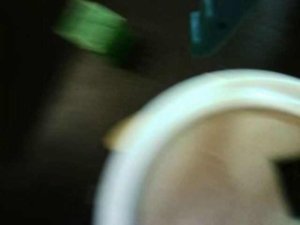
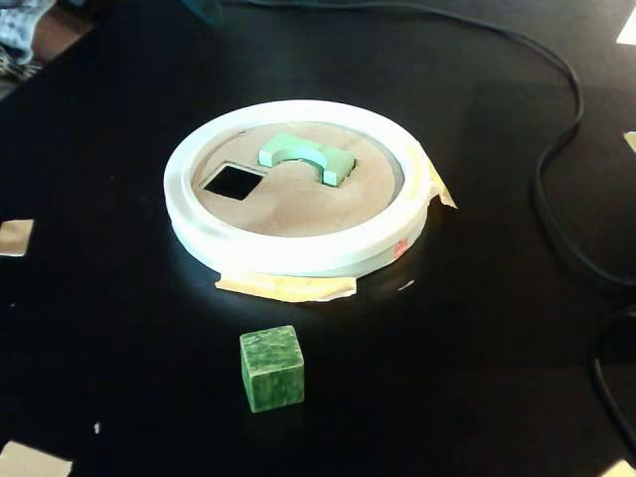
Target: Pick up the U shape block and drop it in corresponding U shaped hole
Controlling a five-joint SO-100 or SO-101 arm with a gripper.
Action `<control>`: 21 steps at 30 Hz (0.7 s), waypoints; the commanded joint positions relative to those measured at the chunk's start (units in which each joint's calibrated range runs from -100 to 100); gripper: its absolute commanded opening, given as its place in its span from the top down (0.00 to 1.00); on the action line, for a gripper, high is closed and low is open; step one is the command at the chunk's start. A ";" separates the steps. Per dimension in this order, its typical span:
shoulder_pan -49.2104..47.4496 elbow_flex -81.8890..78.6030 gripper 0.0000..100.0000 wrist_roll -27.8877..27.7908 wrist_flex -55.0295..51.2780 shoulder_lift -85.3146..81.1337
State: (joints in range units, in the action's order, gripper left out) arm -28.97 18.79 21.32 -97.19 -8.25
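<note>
Honestly, gripper: not clearly seen in either view, so how far it is parted cannot be told, but it has hold of nothing
Wrist view: heavily blurred; the white ring (image 1: 154, 117) fills the lower right and runs off the right and bottom edges, a dark cut-out showing at the right edge
U block (image 2: 307, 157): light green, lying on the brown disc (image 2: 298, 204) inside the white ring (image 2: 288, 248), at the far side right of centre; its long axis runs left to right in the fixed view, slanting nearer toward the right, and the arch opens toward the near side; whether it sits in a hole or on top is unclear
Square hole (image 2: 235, 181): dark, left of the U block, apart from it
Green cube (image 2: 271, 368): on the black table (image 2: 119, 328), near side of the ring, well apart; probably the green blur (image 1: 91, 28) at upper left of the wrist view
Teal shape (image 1: 208, 26): top of the wrist view, cut off, unidentifiable
Tape (image 2: 288, 288): tan strips under the ring's near and right edges
Cable (image 2: 556, 149): black, along the right
Writing: none readable
</note>
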 commanded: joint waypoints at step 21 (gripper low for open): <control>20.23 -76.44 0.00 -6.11 15.25 -80.56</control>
State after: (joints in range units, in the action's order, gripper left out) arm -9.79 -49.83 15.51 -87.10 -77.80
